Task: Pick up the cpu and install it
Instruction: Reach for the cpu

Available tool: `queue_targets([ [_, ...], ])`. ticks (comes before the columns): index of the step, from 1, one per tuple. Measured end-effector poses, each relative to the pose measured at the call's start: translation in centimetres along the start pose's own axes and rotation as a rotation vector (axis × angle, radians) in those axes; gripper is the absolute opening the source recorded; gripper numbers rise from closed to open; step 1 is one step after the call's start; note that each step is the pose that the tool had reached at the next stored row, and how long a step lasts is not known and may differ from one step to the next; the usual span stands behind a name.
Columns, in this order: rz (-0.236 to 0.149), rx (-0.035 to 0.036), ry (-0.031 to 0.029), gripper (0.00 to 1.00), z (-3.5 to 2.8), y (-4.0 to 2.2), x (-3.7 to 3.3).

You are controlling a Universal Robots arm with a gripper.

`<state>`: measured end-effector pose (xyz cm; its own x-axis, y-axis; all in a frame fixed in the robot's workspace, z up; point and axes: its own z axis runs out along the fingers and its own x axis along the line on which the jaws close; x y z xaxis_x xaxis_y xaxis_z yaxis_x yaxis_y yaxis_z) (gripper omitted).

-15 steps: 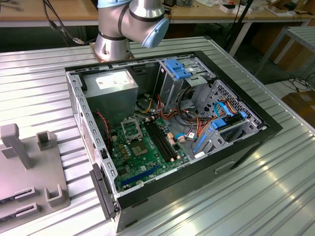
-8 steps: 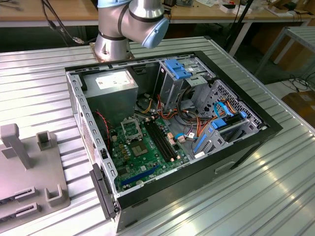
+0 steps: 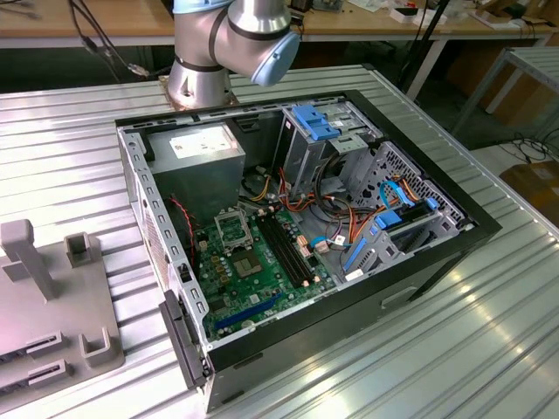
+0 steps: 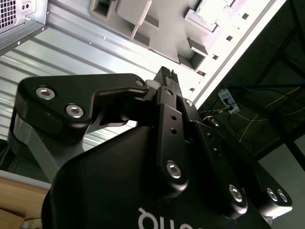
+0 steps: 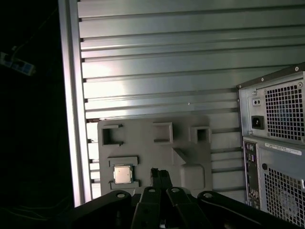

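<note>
While the gripper (image 5: 158, 172) hangs clenched and empty above the grey holder (image 5: 157, 152), a clean pickup needs it centred squarely over the chip (image 5: 123, 174).

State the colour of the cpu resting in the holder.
Pale silver-grey cpu, clearest in the first wrist view.

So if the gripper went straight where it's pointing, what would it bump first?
Probably the grey holder tray: the gripper points at it just beside the cpu, not at the cpu itself. Depth is hard to judge.
</note>
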<state>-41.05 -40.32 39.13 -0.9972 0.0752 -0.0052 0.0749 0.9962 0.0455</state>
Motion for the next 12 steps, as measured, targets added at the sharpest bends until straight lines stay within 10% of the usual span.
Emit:
queue_targets([
  [12,0.0,0.0,0.0,0.11,-0.01,-0.11,1.45],
])
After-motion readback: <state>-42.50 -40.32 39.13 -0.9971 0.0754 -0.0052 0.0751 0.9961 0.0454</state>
